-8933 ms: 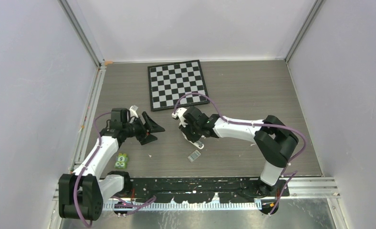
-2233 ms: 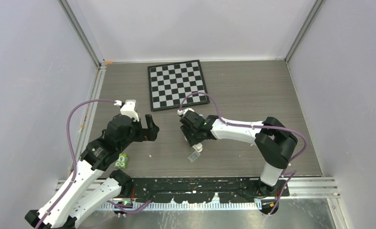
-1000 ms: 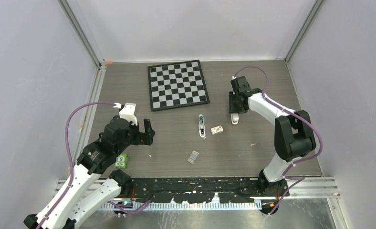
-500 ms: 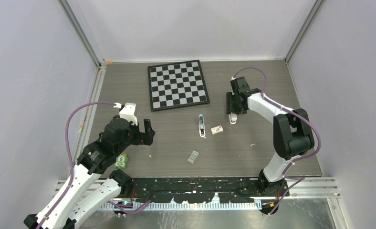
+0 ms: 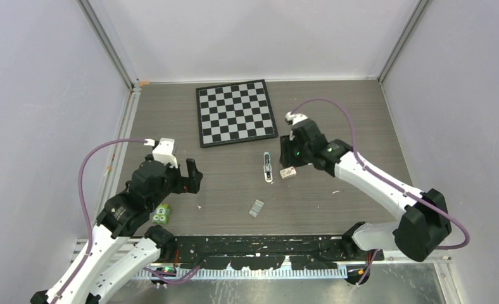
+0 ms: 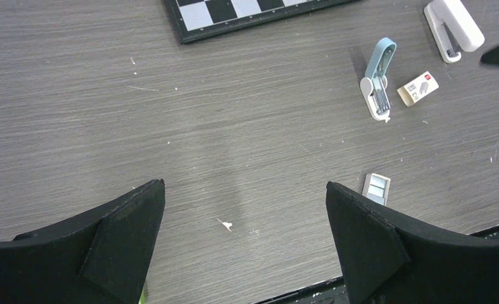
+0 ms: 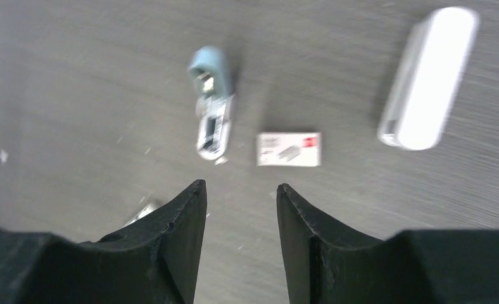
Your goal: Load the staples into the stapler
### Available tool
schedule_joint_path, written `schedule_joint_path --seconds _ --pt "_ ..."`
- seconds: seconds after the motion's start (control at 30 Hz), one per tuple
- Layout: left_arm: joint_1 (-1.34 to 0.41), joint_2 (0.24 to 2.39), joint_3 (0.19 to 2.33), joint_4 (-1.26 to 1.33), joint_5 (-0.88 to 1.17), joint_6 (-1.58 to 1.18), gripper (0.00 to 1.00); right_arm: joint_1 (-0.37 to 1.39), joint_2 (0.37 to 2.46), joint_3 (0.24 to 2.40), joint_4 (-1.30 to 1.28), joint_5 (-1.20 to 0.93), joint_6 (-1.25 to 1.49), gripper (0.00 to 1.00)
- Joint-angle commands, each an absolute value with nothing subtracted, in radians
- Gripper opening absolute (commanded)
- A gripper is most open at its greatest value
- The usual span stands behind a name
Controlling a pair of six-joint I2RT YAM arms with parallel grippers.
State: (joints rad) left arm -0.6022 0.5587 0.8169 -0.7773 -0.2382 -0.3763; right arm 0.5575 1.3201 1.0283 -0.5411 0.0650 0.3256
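The staples (image 5: 256,208), a small silvery block, lie on the table near the front; they also show in the left wrist view (image 6: 377,188). The white stapler (image 7: 427,76) lies flat and closed at the upper right of the right wrist view and also shows in the left wrist view (image 6: 453,28); in the top view my right arm hides it. My right gripper (image 5: 290,158) hovers above the table, open and empty (image 7: 239,187). My left gripper (image 5: 192,177) is wide open and empty (image 6: 244,185), well left of the staples.
A light-blue-and-white small object (image 5: 268,166) and a small white box with a red mark (image 5: 288,172) lie between the staples and my right gripper. A chessboard (image 5: 236,113) lies at the back. A green object (image 5: 161,213) sits by the left arm.
My right arm has swung from the white stapler at the right back toward the middle, over the small box. My left gripper has shifted slightly. The objects on the table have not moved.
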Motion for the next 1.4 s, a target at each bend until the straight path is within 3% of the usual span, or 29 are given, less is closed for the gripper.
schedule_joint_path --seconds 0.0,0.4,1.37 --pt "-0.606 0.521 0.824 -0.751 -0.282 -0.357 1.0 0.713 1.253 0.948 -0.448 0.107 0.35 0.5" --pt "-0.606 0.505 0.817 -0.746 -0.282 -0.357 1.0 1.038 1.384 0.897 -0.293 0.113 0.318 0.5" --pt "-0.606 0.509 0.816 -0.741 -0.268 -0.356 1.0 1.122 1.587 0.92 -0.233 0.015 0.328 0.45"
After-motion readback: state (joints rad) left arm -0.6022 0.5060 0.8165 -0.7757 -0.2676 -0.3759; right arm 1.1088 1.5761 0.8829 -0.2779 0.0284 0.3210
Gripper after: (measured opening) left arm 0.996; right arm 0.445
